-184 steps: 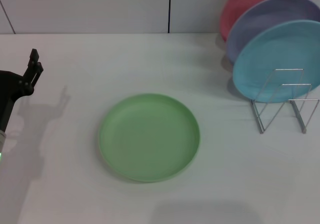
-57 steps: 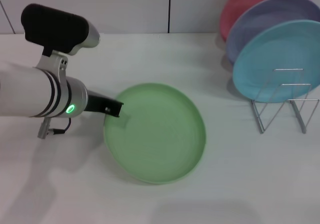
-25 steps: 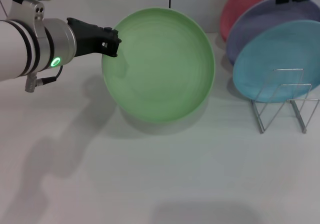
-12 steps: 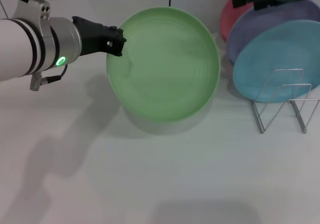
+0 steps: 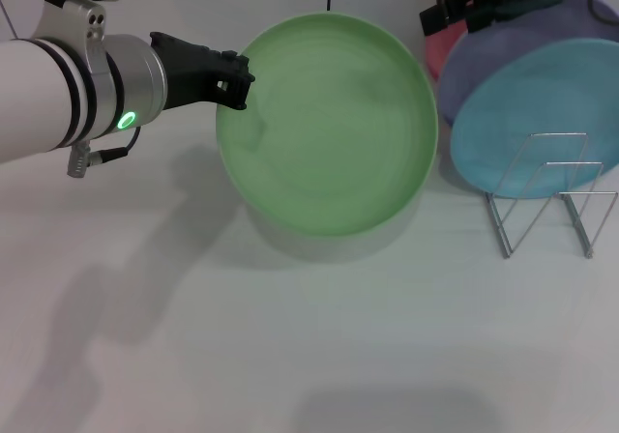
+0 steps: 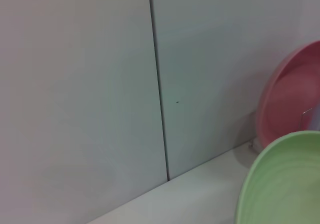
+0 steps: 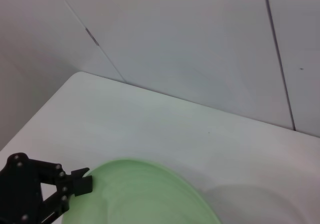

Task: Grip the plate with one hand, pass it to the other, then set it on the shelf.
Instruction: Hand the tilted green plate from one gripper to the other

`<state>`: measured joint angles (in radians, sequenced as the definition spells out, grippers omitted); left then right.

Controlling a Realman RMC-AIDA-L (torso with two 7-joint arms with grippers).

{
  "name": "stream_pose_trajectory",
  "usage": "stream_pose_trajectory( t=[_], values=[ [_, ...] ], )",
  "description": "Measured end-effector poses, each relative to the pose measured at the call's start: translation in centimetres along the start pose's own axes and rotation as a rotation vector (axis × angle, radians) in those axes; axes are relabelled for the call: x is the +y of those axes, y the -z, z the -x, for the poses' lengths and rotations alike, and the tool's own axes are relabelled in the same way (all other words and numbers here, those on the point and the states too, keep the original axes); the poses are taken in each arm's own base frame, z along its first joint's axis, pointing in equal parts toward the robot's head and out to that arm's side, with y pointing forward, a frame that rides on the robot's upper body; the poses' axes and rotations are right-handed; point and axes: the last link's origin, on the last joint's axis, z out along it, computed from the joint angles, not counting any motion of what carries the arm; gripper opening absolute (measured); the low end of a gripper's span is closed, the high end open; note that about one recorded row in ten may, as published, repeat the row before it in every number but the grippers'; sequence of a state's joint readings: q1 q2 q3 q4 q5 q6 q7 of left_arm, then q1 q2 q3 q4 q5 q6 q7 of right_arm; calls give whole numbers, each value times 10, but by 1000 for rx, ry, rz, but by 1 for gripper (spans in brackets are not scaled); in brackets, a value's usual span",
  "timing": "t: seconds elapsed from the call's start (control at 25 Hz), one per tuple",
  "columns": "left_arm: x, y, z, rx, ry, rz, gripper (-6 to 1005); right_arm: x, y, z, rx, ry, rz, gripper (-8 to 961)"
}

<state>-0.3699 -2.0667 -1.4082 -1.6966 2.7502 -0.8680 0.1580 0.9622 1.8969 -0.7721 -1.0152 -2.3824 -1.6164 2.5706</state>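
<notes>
The light-green plate (image 5: 334, 133) is lifted off the table and tilted up so its face shows in the head view. My left gripper (image 5: 232, 80), on the white-and-silver arm with the green light, is shut on the plate's left rim. My right gripper (image 5: 437, 13) reaches in from the upper right, close to the plate's upper right rim and apart from it. The right wrist view shows the plate (image 7: 140, 194) with the left gripper (image 7: 75, 186) on its edge. The left wrist view shows part of the plate (image 6: 285, 184). The wire shelf (image 5: 546, 201) stands at the right.
A sky-blue plate (image 5: 542, 114), a lavender plate (image 5: 522, 37) and a pink plate (image 5: 433, 51) lean in the shelf's rear slots. Its front dividers stand bare. The white table (image 5: 290, 356) runs to a panelled wall behind.
The left gripper has lifted the plate off the table, tilted it up and carried it slightly right. The right gripper has come in from the upper right toward the plate's rim.
</notes>
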Motion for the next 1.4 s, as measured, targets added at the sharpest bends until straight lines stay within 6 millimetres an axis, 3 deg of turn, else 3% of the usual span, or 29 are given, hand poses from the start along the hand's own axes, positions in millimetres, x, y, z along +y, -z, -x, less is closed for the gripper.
stream_pose_trajectory(
  t=[0.76,1.4],
  values=[
    [1,-3,0,0,6,9,32,-3,-36,-9,56,38,-28,746],
    [0,-4,1,-4,13,11,31,-2,-38,-6,50,49,-38,715]
  ],
)
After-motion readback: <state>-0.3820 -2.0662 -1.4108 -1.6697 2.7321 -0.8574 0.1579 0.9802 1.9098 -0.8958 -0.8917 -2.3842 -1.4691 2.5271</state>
